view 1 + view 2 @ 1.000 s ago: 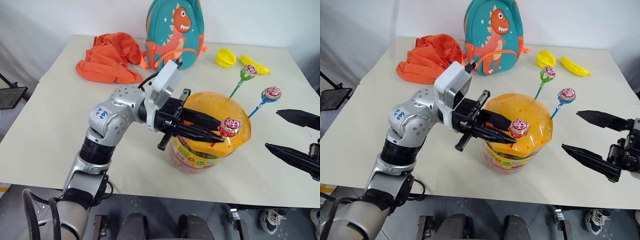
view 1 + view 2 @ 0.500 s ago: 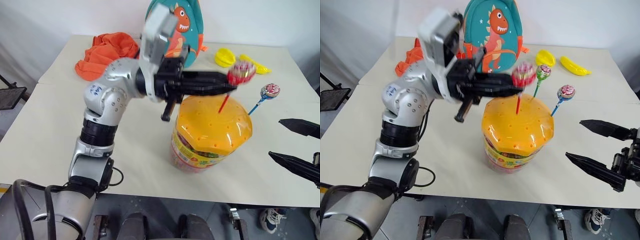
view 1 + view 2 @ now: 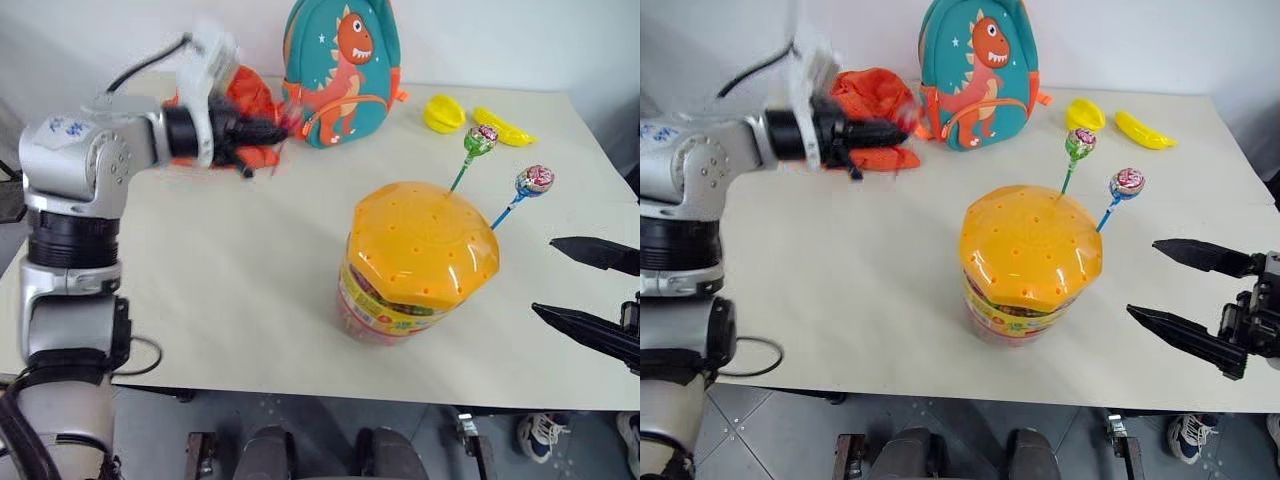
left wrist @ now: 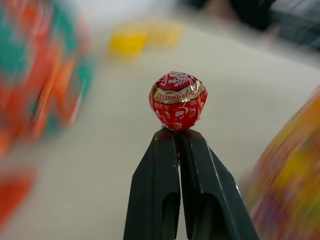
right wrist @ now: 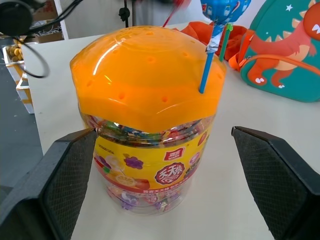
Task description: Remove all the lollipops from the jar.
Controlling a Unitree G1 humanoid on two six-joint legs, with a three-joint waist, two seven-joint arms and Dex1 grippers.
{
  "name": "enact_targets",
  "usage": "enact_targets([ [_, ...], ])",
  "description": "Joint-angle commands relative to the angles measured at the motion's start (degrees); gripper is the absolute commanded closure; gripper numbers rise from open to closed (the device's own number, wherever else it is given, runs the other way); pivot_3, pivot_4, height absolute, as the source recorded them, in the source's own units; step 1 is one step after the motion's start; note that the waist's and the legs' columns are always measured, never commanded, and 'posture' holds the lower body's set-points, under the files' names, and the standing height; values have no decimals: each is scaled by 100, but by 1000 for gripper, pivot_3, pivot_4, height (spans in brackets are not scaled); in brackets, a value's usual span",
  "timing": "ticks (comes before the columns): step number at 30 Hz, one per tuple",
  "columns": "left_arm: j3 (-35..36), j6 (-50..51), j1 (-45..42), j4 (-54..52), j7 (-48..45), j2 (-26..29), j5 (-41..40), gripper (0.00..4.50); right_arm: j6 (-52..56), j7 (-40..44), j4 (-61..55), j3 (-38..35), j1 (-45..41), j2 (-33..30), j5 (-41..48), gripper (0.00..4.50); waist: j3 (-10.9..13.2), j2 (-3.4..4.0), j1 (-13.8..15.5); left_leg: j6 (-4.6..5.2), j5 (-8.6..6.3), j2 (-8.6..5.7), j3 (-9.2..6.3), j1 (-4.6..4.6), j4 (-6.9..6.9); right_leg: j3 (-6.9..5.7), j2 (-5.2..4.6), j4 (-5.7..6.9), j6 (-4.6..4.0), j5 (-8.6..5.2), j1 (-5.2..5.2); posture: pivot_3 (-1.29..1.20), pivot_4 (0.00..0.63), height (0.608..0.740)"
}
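The jar [image 3: 420,262] stands upright near the table's [image 3: 230,290] middle; green lollipop [image 3: 481,139] and blue lollipop [image 3: 535,180] lean rightward from its lid. Far left, the left gripper [image 4: 179,137] pinches the red lollipop [image 4: 178,100], candy outward. The right gripper [image 3: 1185,295] gapes empty.

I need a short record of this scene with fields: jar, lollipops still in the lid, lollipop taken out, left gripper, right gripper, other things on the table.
jar: jar upright near the table's front edge, orange lid on
lollipops in lid: two, green-stick lollipop and blue-stick lollipop, both standing in holes on the lid's far right side
lollipop out: red lollipop, held away from the jar
left gripper: left gripper shut on the red lollipop, near the orange cloth
right gripper: right gripper open, right of the jar, apart from it
other things: dinosaur backpack, yellow toys
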Motion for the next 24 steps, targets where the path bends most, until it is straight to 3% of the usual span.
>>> enact_targets([
  [1, -180, 291, 273, -302, 178, 324, 349, 4466, 37, 78, 46, 21, -86, -135, 51, 0, 4, -6, 30, 0, 0, 0, 3, -2, 2, 0, 0, 0, 0, 0, 0, 0, 150, 740],
  [10, -1134, 1393, 933, 70, 347, 1153, 1032, 4466, 13, 54, 293, 548, -567, -264, -100, 0, 11, -19, 63, -1, 0, 0, 29, -5, 2, -1, 0, 0, 0, 0, -3, 0, 150, 740],
  [13, -1213, 1729, 816, 18, 166, 1224, 916, 3792, 26, 69, 304, 577, -602, -248, -139, 0, 10, -22, 76, -1, 0, -1, 32, -11, 9, -5, -1, 1, 0, 0, -2, 0, 150, 740],
  [24, -1189, 2038, 288, -500, -303, 1620, 688, 642, 96, 128, 339, 382, -562, -297, -209, 0, 11, -23, 60, -2, 0, -2, 33, -12, 7, -5, -1, 2, 1, 0, -5, 0, 150, 740],
])
